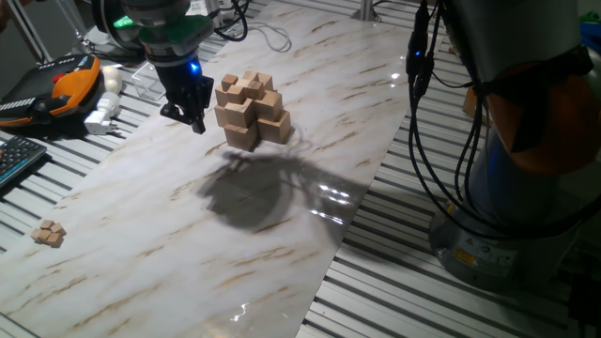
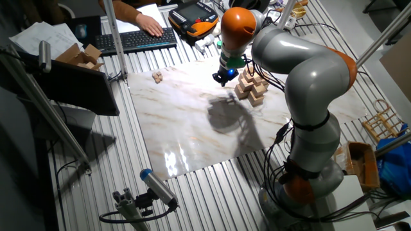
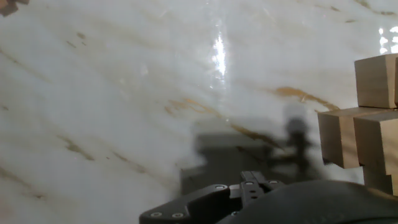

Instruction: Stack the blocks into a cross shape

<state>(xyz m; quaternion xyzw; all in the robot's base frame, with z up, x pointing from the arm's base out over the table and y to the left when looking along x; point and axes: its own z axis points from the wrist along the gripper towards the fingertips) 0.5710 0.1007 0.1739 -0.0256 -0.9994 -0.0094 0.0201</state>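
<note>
Small blocks (image 1: 48, 233) lie w/ bare marble worktop (image 1: 188, 263) between them & the cross shape (image 1: 252, 110), well apart. Tool (image 1: 194, 120) hangs just beside the cross shape, not touching; pressed together. Nothing seen pinched.

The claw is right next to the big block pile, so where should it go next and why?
Probably away from the cross shape and across the marble board to the small blocks lying near its far corner. The claw hangs beside the stack and seems to hold nothing, though it's shut. Those loose blocks look like the only ones left to fetch.
</note>
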